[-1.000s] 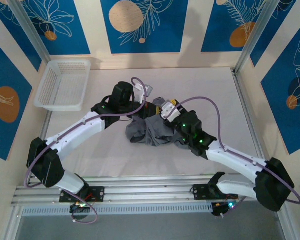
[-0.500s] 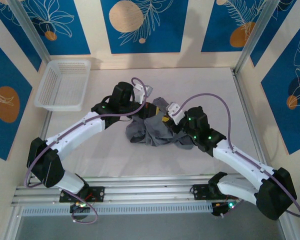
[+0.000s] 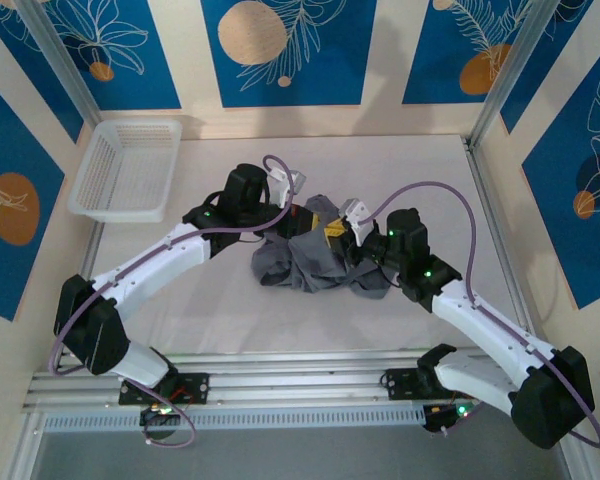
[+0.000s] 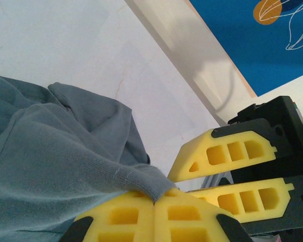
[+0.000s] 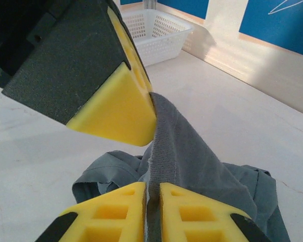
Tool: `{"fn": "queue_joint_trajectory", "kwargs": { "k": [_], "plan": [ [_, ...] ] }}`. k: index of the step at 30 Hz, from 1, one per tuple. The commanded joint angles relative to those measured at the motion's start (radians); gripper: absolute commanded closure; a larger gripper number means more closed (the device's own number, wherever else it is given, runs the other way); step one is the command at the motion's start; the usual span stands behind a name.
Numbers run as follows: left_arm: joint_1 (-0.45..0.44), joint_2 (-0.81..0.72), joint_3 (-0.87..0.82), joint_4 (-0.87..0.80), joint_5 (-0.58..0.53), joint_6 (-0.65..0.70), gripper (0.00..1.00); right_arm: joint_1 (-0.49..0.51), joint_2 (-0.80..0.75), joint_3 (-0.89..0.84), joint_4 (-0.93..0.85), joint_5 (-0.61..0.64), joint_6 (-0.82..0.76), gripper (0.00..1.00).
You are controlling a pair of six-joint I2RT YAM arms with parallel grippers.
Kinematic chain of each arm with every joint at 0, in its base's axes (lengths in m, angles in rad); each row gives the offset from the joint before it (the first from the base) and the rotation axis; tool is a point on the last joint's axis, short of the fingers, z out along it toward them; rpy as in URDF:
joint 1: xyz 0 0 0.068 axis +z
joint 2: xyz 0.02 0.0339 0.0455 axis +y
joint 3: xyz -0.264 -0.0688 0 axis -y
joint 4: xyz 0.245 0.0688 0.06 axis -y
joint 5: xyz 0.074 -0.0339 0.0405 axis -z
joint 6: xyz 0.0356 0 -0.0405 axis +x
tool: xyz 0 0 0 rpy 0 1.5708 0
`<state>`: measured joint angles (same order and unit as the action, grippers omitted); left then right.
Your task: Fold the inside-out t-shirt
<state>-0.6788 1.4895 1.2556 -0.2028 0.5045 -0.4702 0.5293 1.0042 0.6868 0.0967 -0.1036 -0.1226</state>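
Observation:
The inside-out t-shirt [image 3: 310, 262] lies crumpled in a slate-grey heap at the middle of the table, with one edge lifted. My left gripper [image 3: 305, 222] is shut on a fold of that hem [image 4: 141, 179], the cloth pinched between its yellow fingertips [image 4: 154, 204]. My right gripper [image 3: 335, 238] is right beside it, still part open around the same ribbed hem band [image 5: 164, 146], which runs down between its pads [image 5: 152, 199]. The left gripper's yellow finger [image 5: 116, 113] sits just above the right one's. The rest of the shirt [image 5: 111, 169] hangs slack below onto the table.
A white mesh basket [image 3: 125, 168] stands at the back left, also visible far off as the basket [image 5: 151, 30] in the right wrist view. White tabletop [image 3: 420, 170] surrounds the shirt. Metal frame posts and blue patterned walls close in the sides and back.
My right arm has drawn back slightly and turned its gripper onto the lifted hem beside the left gripper. Its jaws have narrowed around the cloth but are not yet shut. The left arm has held still.

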Motion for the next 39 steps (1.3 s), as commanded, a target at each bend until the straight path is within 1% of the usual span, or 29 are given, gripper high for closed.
{"fn": "queue_joint_trajectory", "kwargs": {
  "k": [1,2,6,8,11,14,17,19,21,23,26,27,28,32,33,35,39],
  "plan": [
    [0.003,0.0,-0.001,-0.009,-0.003,0.005,1.0,-0.006,0.023,0.015,0.019,0.048,0.003,0.81],
    [0.003,-0.002,-0.003,-0.008,-0.003,0.004,1.0,-0.006,0.037,0.015,0.02,0.076,-0.009,0.79],
    [0.003,-0.004,-0.008,-0.008,-0.003,0.004,1.0,-0.012,0.071,0.018,0.035,0.197,-0.017,0.8],
    [0.002,-0.007,-0.009,-0.008,-0.004,0.005,1.0,-0.017,0.074,0.017,0.033,0.223,-0.022,0.84],
    [0.004,-0.009,-0.013,-0.009,-0.008,0.007,1.0,-0.028,0.064,0.011,0.016,0.199,-0.027,0.86],
    [0.003,-0.009,-0.014,-0.009,-0.009,0.007,1.0,-0.041,0.047,0.004,-0.014,0.187,-0.025,0.82],
    [0.003,-0.007,-0.009,-0.012,-0.007,0.007,1.0,-0.059,0.023,-0.015,-0.023,0.194,0.0,0.82],
    [0.002,-0.005,-0.003,-0.017,-0.005,0.009,1.0,-0.075,0.008,-0.025,-0.027,0.164,0.013,0.82],
    [0.003,-0.002,0.002,-0.021,-0.005,0.012,1.0,-0.096,0.004,-0.03,-0.028,0.105,0.029,0.83],
    [0.002,0.0,0.005,-0.02,-0.002,0.01,1.0,-0.11,0.021,-0.015,-0.05,0.04,0.041,0.84],
    [0.002,0.002,0.005,-0.015,-0.001,0.005,1.0,-0.109,0.062,0.009,-0.064,0.008,0.057,0.86],
    [0.003,0.002,0.004,-0.014,-0.001,0.004,1.0,-0.109,0.074,0.012,-0.056,0.003,0.065,0.84],
    [0.004,0.0,0.003,-0.014,-0.001,0.002,1.0,-0.109,0.083,0.011,-0.047,-0.007,0.07,0.81],
    [0.003,-0.003,-0.002,-0.016,-0.006,0.001,1.0,-0.101,0.115,0.023,-0.021,-0.1,0.076,0.56],
    [0.003,-0.004,-0.002,-0.017,-0.005,0.0,1.0,-0.1,0.118,0.024,-0.019,-0.099,0.08,0.53],
    [0.003,-0.003,-0.004,-0.019,-0.005,0.001,1.0,-0.1,0.123,0.028,-0.022,-0.054,0.096,0.53],
    [0.003,0.0,0.0,-0.015,-0.002,0.001,1.0,-0.101,0.126,0.037,-0.019,0.029,0.118,0.6]
  ]
}}
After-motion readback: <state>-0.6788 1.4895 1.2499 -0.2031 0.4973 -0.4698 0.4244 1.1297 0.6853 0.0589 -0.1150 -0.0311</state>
